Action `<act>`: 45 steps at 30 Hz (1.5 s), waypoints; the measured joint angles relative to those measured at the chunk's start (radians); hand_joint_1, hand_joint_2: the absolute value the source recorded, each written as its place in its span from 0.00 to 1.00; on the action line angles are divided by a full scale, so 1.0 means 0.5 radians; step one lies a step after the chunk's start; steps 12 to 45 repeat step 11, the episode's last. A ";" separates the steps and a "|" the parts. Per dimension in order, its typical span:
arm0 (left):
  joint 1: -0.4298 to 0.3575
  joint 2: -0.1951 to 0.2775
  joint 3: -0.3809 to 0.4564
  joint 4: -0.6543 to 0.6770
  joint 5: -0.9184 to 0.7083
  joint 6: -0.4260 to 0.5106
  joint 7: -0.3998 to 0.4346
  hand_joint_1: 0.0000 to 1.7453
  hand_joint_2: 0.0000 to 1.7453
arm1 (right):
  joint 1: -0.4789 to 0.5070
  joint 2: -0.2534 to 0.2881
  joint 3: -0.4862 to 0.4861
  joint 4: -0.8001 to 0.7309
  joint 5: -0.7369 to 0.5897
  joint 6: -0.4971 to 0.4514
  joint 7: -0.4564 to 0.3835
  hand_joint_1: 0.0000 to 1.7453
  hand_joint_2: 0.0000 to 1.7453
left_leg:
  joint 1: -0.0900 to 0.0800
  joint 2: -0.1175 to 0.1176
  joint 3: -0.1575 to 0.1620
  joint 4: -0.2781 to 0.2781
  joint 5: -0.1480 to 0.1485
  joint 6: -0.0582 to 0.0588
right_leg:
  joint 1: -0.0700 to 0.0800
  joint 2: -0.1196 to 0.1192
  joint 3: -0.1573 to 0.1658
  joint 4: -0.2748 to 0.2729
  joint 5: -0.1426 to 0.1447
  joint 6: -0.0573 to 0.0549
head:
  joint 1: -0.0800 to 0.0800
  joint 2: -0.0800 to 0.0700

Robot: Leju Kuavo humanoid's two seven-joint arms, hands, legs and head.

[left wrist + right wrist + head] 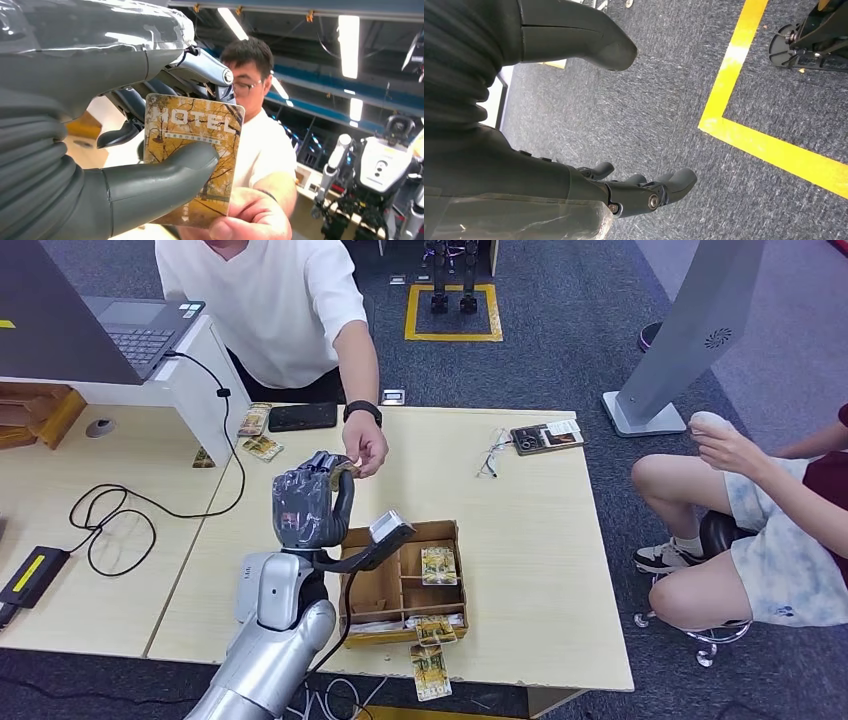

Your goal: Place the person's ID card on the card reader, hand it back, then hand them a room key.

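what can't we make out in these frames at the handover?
- Head view: room key is mostly hidden between the left hand and the person's hand.
- Left wrist view: the key's small print under HOTEL is too fine to read; the thumb covers the card's middle.
- Head view: cards in the wooden box are too small to identify.

Head view high, facing down over table (520,540); wrist views close (turned).

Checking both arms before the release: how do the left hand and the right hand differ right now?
The left hand is raised over the table, pinching a hotel key card that the person's hand also grasps. The right hand hangs over carpet, holding nothing, thumb and fingers apart. Both have grey thumbs and darker fingers.
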 joint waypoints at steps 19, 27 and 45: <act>-0.059 0.006 -0.238 0.177 0.568 -0.043 -0.022 0.50 1.00 | 0.000 0.000 0.000 0.000 -0.021 -0.002 -0.001 0.00 1.00 | 0.000 0.000 -0.001 0.000 0.000 0.000 | 0.000 0.000 0.000 0.000 0.000 0.000 | 0.000 0.000; -0.059 0.006 -0.238 0.177 0.568 -0.043 -0.022 0.50 1.00 | 0.000 0.000 0.000 0.000 -0.021 -0.002 -0.001 0.00 1.00 | 0.000 0.000 -0.001 0.000 0.000 0.000 | 0.000 0.000 0.000 0.000 0.000 0.000 | 0.000 0.000; -0.059 0.006 -0.238 0.177 0.568 -0.043 -0.022 0.50 1.00 | 0.000 0.000 0.000 0.000 -0.021 -0.002 -0.001 0.00 1.00 | 0.000 0.000 -0.001 0.000 0.000 0.000 | 0.000 0.000 0.000 0.000 0.000 0.000 | 0.000 0.000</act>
